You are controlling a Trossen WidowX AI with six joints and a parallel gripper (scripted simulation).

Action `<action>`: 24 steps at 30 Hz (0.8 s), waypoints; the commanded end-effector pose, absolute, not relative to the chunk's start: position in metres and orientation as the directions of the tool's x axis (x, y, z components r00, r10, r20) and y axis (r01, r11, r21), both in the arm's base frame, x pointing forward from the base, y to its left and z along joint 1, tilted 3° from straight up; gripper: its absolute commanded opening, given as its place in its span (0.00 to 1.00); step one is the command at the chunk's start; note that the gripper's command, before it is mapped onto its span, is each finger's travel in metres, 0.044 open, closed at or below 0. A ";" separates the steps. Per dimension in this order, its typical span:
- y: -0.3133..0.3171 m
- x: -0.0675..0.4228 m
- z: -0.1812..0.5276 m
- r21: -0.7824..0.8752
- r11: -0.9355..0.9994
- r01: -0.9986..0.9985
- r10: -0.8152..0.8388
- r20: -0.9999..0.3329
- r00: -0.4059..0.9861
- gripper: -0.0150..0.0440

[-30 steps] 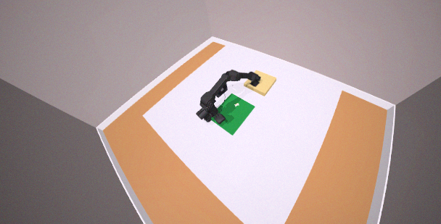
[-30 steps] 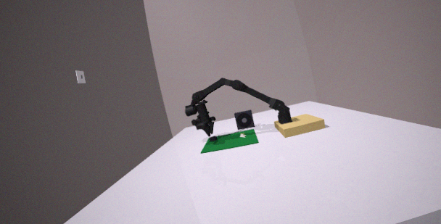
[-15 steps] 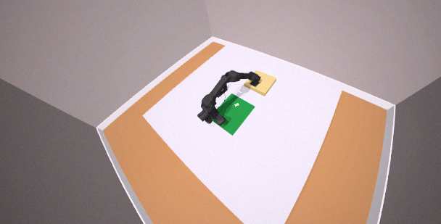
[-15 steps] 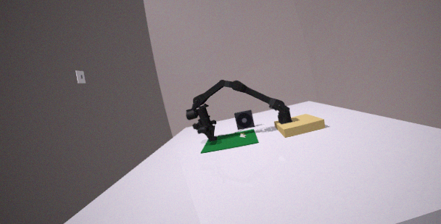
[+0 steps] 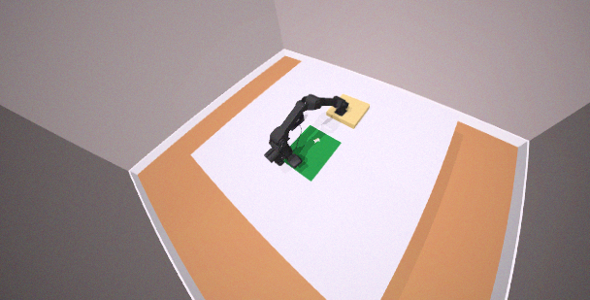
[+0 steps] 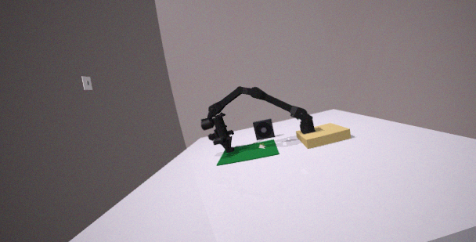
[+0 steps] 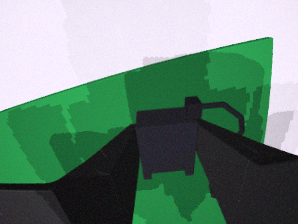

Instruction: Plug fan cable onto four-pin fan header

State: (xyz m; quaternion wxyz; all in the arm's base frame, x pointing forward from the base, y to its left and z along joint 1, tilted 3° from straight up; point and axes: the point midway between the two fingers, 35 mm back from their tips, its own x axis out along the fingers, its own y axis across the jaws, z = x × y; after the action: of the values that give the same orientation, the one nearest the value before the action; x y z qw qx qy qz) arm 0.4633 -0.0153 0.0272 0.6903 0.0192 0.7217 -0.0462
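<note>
The green board (image 5: pixel 324 158) (image 6: pixel 250 155) (image 7: pixel 73 119) lies flat on the white table. Its small white four-pin header (image 5: pixel 316 140) (image 6: pixel 261 146) stands near the board's middle. My gripper (image 5: pixel 291 159) (image 6: pixel 228 149) (image 7: pixel 164 128) is down at the board's corner, away from the header. It is shut on the dark plug (image 7: pixel 166 149), which sits on the board between the fingers. The plug's thin black cable (image 7: pixel 222 107) curls off to the right. The black fan (image 6: pixel 263 129) stands upright behind the board.
The arm's base sits on a tan block (image 5: pixel 356 113) (image 6: pixel 330 134) beyond the board. Orange strips (image 5: pixel 204 220) run along both sides of the table, with low white rims at the edges. Grey walls surround it.
</note>
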 end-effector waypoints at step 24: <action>-0.012 0.459 0.089 -0.039 0.995 0.088 -0.035 -0.998 -0.049 0.25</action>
State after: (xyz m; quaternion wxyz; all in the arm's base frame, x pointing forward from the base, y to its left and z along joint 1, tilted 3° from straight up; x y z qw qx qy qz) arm 0.4590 -0.0130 0.0789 0.6861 0.0172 0.7260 -0.0446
